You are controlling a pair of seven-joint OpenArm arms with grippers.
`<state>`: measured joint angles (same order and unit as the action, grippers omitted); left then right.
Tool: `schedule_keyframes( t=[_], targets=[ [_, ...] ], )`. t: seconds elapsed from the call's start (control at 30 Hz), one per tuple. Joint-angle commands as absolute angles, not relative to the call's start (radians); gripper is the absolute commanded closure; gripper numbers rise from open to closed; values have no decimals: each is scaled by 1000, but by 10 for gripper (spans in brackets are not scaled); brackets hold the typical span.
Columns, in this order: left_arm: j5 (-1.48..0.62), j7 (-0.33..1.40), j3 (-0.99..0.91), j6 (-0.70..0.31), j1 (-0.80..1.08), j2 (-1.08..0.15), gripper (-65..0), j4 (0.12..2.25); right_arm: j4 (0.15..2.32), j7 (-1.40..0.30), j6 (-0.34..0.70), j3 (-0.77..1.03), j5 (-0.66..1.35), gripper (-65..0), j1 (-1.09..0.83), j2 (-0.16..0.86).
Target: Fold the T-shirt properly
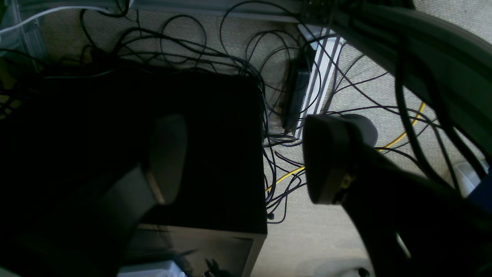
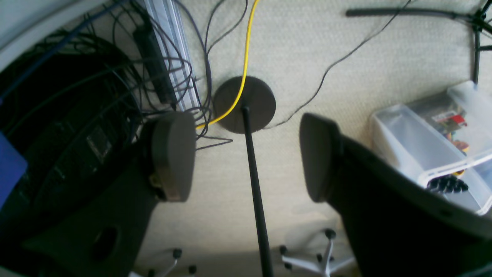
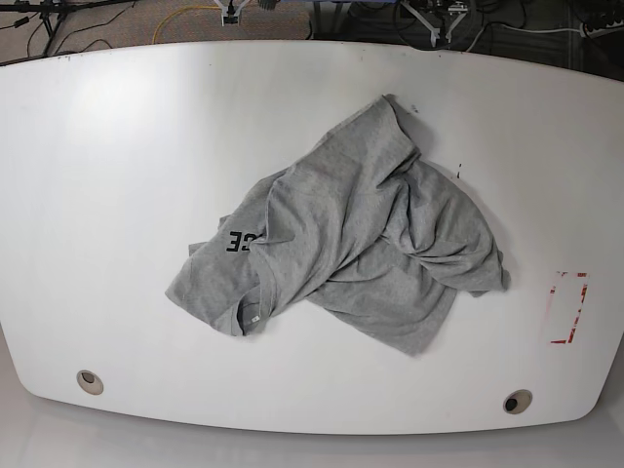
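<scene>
Both pincers fill their wrist views: the left pincer [image 1: 238,157] stands wide apart with nothing held, above a black box [image 1: 153,146] and tangled cables [image 1: 276,115] on carpet; the right pincer [image 2: 246,154] is likewise parted and empty, above a round stand base [image 2: 259,102], a yellow cable [image 2: 246,57] and a clear plastic bin [image 2: 423,150]. On the white bench [image 3: 117,175], the T-shirt [image 3: 341,244] lies crumpled mid-bench, unobstructed, black lettering [image 3: 239,241] showing near its left edge. Red-marked tape [image 3: 567,307] sits well apart at right.
</scene>
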<state>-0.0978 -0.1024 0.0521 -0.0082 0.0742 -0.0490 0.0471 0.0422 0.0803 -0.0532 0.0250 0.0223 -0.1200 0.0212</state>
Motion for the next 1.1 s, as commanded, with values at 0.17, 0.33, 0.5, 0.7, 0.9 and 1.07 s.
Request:
schedule_keyframes(
  t=[0.17,0.33,0.5,0.7,0.9,1.07],
  targets=[
    [-93,-116,48,-12,129,-61,-433,81,102,88,-59,25,5,-409,-191,27],
    [-90,-131,48,-7,149,-58,-429,69,137,73,-76,32,-5,-411,-210,30],
    [-89,-137,49,-9,180,-58,-429,101,189,64,-79,29,-15,-411,-243,30],
    [-101,-124,48,-8,363,-61,-423,402,460,40,-83,-2,-10,-408,-409,31],
    [-105,-116,46,-5,491,-71,-415,594,640,42,-81,-11,-7,-407,-524,35],
    [-108,-118,44,-1,509,-79,-412,595,642,50,-81,2,-3,-405,-546,34]
  ],
)
